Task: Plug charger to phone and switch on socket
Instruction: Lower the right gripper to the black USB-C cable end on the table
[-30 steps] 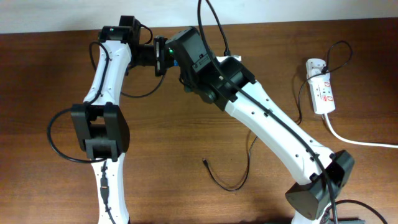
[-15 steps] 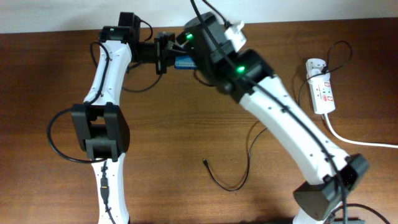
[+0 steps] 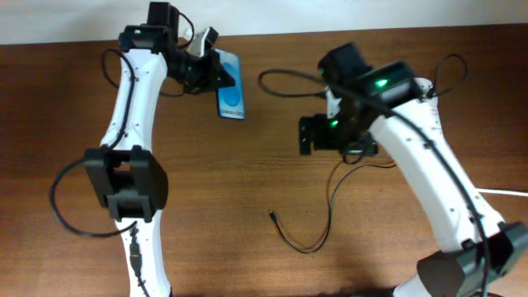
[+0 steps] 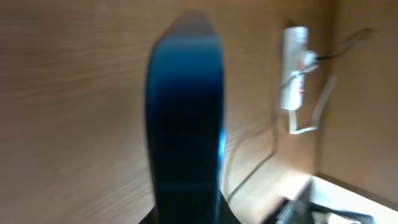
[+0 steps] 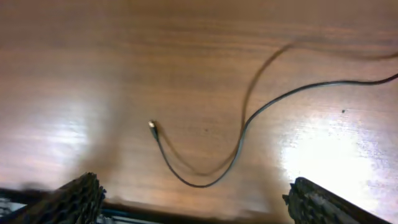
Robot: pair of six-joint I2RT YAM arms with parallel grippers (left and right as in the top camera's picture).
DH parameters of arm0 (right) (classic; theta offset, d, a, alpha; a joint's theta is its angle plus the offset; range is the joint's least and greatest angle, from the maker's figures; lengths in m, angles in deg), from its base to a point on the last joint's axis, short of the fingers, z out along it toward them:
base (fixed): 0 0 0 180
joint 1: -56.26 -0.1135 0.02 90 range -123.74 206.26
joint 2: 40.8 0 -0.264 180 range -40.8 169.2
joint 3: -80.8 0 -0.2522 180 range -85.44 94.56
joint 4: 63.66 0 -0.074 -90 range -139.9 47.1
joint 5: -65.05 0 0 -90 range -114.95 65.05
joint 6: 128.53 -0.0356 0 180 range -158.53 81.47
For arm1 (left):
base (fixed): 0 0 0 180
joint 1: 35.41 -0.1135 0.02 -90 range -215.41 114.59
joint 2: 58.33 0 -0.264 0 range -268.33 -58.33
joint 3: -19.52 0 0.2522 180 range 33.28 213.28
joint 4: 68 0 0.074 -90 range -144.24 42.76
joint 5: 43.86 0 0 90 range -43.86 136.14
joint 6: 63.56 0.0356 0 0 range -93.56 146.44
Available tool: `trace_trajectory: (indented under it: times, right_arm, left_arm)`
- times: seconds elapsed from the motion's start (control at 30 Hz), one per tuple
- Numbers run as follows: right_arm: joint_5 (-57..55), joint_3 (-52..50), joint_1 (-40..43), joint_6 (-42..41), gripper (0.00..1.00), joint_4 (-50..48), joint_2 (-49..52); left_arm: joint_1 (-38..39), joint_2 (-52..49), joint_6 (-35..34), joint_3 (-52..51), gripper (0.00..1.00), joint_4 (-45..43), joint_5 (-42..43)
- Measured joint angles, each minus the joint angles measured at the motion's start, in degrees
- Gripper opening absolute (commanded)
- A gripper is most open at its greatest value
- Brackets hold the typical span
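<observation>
The phone point(image 3: 232, 99), blue screen up, hangs above the far left of the table with my left gripper point(image 3: 208, 73) shut on its left long edge. The left wrist view shows the phone point(image 4: 186, 118) edge-on and blurred, rising from the left gripper point(image 4: 186, 214). The charger's black plug tip point(image 3: 271, 215) lies loose on the wood, and its cable point(image 3: 318, 241) loops up to the right. My right gripper point(image 3: 312, 136) hovers open and empty above the middle of the table, apart from the phone. Its wrist view shows the right gripper point(image 5: 199, 205) above the plug tip point(image 5: 152, 125). The socket point(image 4: 297, 81) lies far right.
In the overhead view my right arm point(image 3: 429, 173) covers most of the socket; only its thick white cord point(image 3: 507, 191) shows at the right edge. The wooden table point(image 3: 247, 165) spreads between the two arms. The table's back edge runs just behind the left gripper.
My right gripper has let go near the phone, opened wide and swung right and toward the front. The left gripper has kept the phone and turned it so that the screen faces up.
</observation>
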Motion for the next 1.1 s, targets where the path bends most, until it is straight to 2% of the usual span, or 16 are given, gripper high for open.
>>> trace_trajectory:
  times: [0.1,0.17,0.27,0.33,0.5,0.57,0.6,0.87,1.1]
  right_arm:
    - [-0.74,-13.07,-4.94,0.33,0.98,-9.49,0.04]
    - [-0.94,-20.04,-10.19,1.27,0.74,-15.56,0.48]
    - [-0.96,-24.52,-17.84,3.56,0.61,-20.52,0.57]
    - [-1.09,-25.09,-21.35,4.26,0.48,-21.46,1.42]
    - [1.03,-25.27,-21.92,4.72,0.47,-25.97,11.04]
    - [2.56,-25.40,-21.92,4.68,0.41,-25.99,13.55]
    - [2.97,-25.42,-21.92,4.66,0.38,-25.94,13.75]
    - [6.84,-26.03,-21.38,4.55,0.39,-26.67,13.79]
    - [9.64,-28.83,-16.68,4.33,0.37,-28.57,13.84]
  left_arm:
    - [-0.63,1.27,0.66,0.24,0.00,1.57,-4.52]
    - [-1.20,1.27,0.83,0.24,0.00,1.53,-6.36]
    - [-1.33,1.27,0.85,0.24,0.00,1.55,-9.14]
    - [-1.31,1.27,0.85,0.24,0.00,1.62,-9.62]
    - [-1.33,1.27,0.85,0.24,0.00,1.79,-10.05]
    - [-1.33,1.27,0.85,0.24,0.00,1.81,-10.08]
    - [-1.33,1.27,0.85,0.24,0.00,1.84,-10.08]
    - [-1.33,1.27,0.85,0.24,0.00,2.21,-10.08]
    - [-1.33,1.27,0.85,0.24,0.00,2.67,-10.08]
